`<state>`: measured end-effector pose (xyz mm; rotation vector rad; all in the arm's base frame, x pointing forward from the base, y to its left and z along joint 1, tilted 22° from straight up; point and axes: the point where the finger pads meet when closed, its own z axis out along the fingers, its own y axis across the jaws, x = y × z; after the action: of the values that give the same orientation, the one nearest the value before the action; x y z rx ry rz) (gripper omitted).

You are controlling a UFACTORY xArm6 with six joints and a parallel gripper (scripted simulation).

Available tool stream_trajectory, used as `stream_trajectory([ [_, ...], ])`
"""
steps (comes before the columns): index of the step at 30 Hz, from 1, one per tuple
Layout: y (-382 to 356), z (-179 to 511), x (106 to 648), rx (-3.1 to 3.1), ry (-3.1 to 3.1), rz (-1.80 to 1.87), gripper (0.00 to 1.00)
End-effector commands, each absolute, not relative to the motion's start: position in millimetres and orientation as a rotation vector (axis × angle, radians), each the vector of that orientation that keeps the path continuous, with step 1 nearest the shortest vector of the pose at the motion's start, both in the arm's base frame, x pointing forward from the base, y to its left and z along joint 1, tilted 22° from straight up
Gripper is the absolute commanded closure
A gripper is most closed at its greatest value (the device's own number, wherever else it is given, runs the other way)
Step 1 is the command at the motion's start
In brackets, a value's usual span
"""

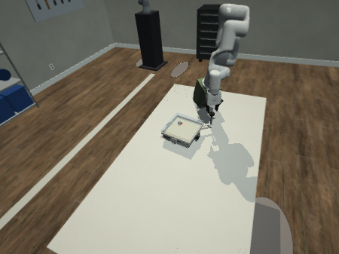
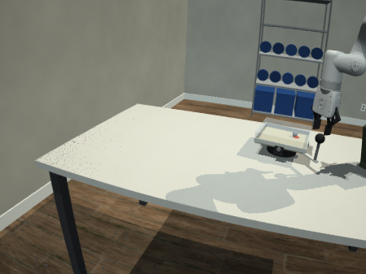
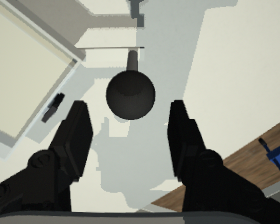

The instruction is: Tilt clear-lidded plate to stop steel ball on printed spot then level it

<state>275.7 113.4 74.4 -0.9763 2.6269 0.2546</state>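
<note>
The clear-lidded plate (image 1: 186, 132) (image 2: 278, 137) (image 3: 25, 65) sits on a dark pivot base (image 2: 281, 151) on the white table (image 1: 158, 194). It looks close to level. The steel ball (image 1: 178, 123) (image 2: 294, 134) lies right beside the red printed spot (image 1: 181, 123) (image 2: 297, 137), near the plate's far edge. A thin lever with a black knob (image 1: 212, 114) (image 2: 320, 137) (image 3: 130, 95) stands up beside the plate. My gripper (image 1: 213, 109) (image 2: 322, 128) (image 3: 129, 117) hangs just above the knob. It is open, and there is a gap between each finger and the knob.
A dark green box (image 1: 200, 92) (image 2: 363, 148) stands on the table behind the arm. The table's right edge is well away from the lever. A shelf with blue bins (image 2: 290, 63) and black cabinets (image 1: 151, 39) (image 1: 207, 32) stand on the floor beyond the table.
</note>
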Motion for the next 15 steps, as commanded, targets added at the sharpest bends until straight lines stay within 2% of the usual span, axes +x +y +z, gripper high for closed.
stream_trajectory([
  [1, 112.1, 80.1, 275.1, -0.976, 2.625, 0.254, 0.39],
  [15, 109.7, 87.9, 273.1, -0.976, 2.625, 0.253, 0.39],
])
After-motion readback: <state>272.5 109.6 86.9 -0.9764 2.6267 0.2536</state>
